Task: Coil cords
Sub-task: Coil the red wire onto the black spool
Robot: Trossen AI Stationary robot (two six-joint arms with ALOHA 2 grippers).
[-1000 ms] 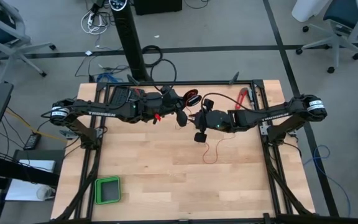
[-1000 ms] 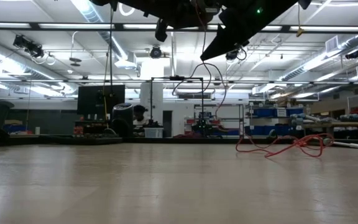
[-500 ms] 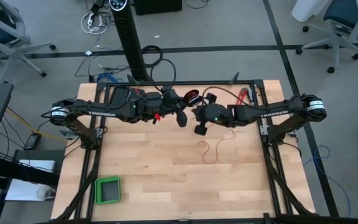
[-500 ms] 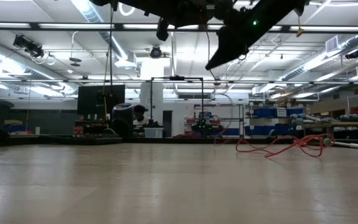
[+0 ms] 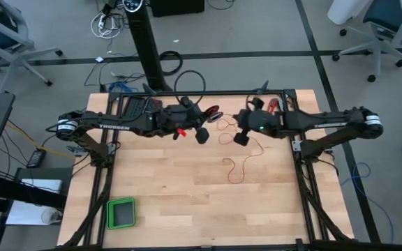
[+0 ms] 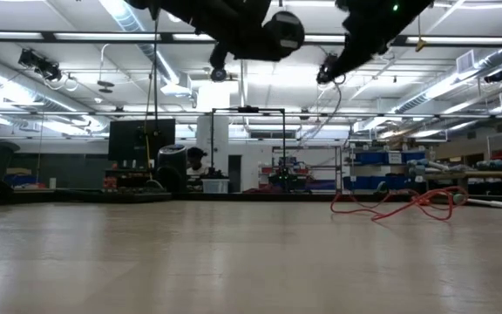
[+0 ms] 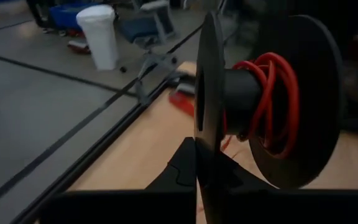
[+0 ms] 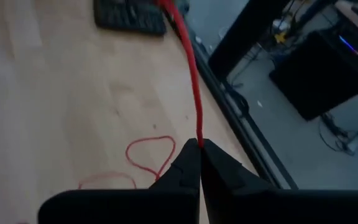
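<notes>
A pale wooden table point(image 5: 187, 202) stands in a workshop with taped floor lines; a green tray point(image 5: 121, 213) sits at its near left corner. The landmark is a black spool point(image 7: 272, 99), gripped by its flange in the left gripper point(image 5: 202, 132), whose fingers are pressed together on it above the table's far middle. Several turns of the red cord point(image 8: 188, 56) already lie on the spool's hub.

Change noted: a second ago the right gripper point(image 5: 241, 138) hung half-open close beside the spool. It has since closed, its fingers now pinching the cord, and has drawn away from the spool toward the right side.

The cord runs from the spool to that pinch; the rest lies in loose loops on the table below and right of the spool, clear in the right wrist view.

Judgement: the strand is held ready for another wrap. Much slack remains uncoiled, so the task is only partly done.
</notes>
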